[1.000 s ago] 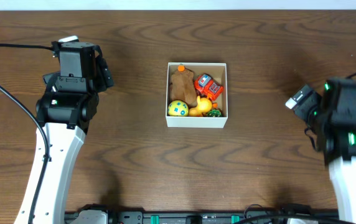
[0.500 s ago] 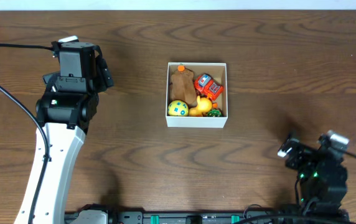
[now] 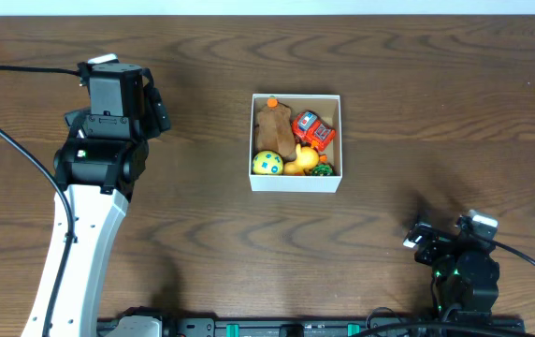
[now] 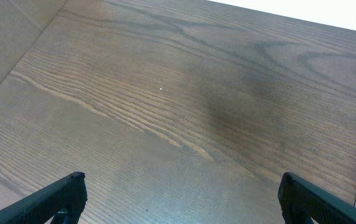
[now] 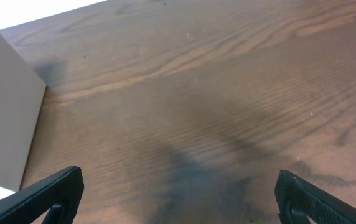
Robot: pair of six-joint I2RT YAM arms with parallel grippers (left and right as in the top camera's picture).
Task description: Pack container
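Container [image 3: 296, 183] w/ toys [image 3: 275, 131] at centre. Left gripper [image 3: 159, 109] at its 9 o'clock, right gripper [image 3: 416, 240] at 4; both wide open, empty, roughly equidistant.

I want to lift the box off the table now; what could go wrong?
The container has low walls, and the brown toy reaches its far rim; a tilt might spill it. The green toy is squeezed into the near right corner beside the yellow duck and could pop out. Left fingers and right fingers are open, off the container; nothing steadies it.
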